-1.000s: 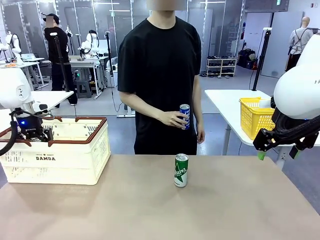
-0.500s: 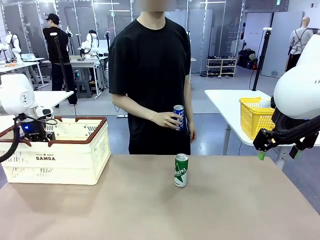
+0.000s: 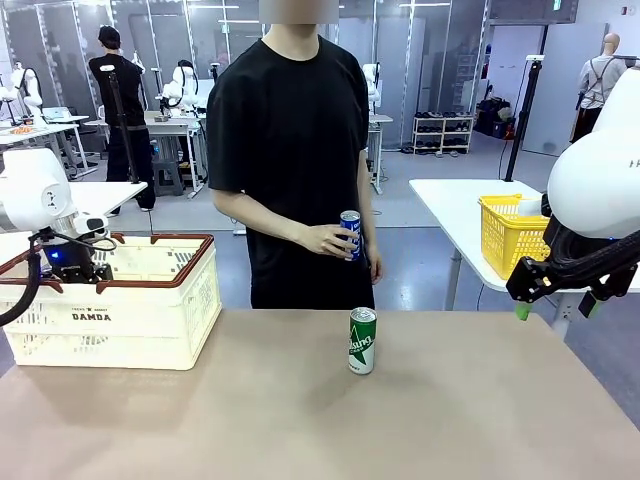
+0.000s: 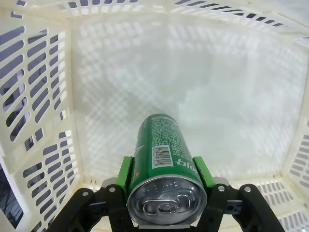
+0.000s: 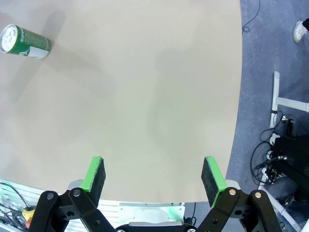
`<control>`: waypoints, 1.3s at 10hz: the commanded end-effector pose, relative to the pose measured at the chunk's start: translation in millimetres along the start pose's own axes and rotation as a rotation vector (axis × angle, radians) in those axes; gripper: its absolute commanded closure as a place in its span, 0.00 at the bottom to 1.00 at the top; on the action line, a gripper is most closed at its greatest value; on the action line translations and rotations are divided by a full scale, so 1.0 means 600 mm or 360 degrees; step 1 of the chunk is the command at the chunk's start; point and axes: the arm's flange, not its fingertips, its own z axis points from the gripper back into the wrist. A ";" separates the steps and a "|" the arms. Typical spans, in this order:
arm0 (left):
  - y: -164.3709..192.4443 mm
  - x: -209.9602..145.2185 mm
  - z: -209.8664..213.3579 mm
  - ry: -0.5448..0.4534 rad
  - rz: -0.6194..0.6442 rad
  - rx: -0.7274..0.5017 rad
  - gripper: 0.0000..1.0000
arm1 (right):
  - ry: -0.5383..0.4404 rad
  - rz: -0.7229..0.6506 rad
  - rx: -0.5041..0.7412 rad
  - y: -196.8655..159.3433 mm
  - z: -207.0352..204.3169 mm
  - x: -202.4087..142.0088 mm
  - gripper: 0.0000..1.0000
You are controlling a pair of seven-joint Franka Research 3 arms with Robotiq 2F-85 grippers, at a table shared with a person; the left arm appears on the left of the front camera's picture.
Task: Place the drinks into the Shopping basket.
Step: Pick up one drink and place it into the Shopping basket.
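In the left wrist view my left gripper (image 4: 164, 176) is shut on a green can (image 4: 161, 150), its green pads pressing both sides, held above the floor of the Shopping basket (image 4: 38, 96). From the front, my left arm's wrist (image 3: 65, 258) dips into the cream basket (image 3: 120, 320) at the table's left. A second green can (image 3: 362, 341) stands upright mid-table, and lies at the top left (image 5: 24, 42) in the right wrist view. The person holds a blue-and-white can (image 3: 350, 235) at waist height. My right gripper (image 3: 555, 305) (image 5: 154, 169) hangs open beyond the table's right edge.
A yellow mesh basket (image 3: 510, 232) sits on a separate white table behind my right arm. The person stands at the far edge, just left of centre. Bare tan tabletop (image 3: 300, 420) stretches between the basket and the standing can.
The person has shifted towards picture left, carrying the blue-and-white can along. My left arm has shifted slightly over the basket. The right arm has not moved.
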 end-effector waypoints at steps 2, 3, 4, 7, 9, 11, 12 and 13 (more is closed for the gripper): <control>0.000 -0.023 -0.040 -0.0034 -0.0055 -0.0014 0.41 | -0.0003 0.0004 -0.0006 -0.003 0.001 0.001 0.00; 0.000 -0.025 -0.038 -0.0024 -0.0063 -0.0006 0.38 | -0.0003 0.0004 -0.0006 -0.003 0.001 0.001 0.00; 0.000 -0.026 -0.033 -0.0028 -0.0070 -0.0001 0.21 | -0.0003 0.0004 -0.0006 -0.003 0.001 0.001 0.00; 0.001 -0.031 -0.012 -0.0058 -0.0066 0.0028 0.00 | -0.0003 0.0004 -0.0006 -0.003 0.001 0.001 0.00; -0.002 -0.033 0.014 -0.0097 -0.0075 0.0046 0.00 | -0.0003 0.0004 -0.0006 -0.003 0.001 0.001 0.00; -0.005 -0.040 0.048 -0.0140 -0.0081 0.0039 0.00 | -0.0003 0.0004 -0.0006 -0.003 0.001 0.001 0.00; -0.004 -0.040 0.063 -0.0158 -0.0078 0.0064 0.00 | -0.0003 0.0004 -0.0006 -0.003 0.001 0.001 0.00; -0.004 -0.040 0.079 -0.0162 -0.0070 0.0074 0.00 | -0.0003 0.0004 -0.0006 -0.003 0.001 0.001 0.00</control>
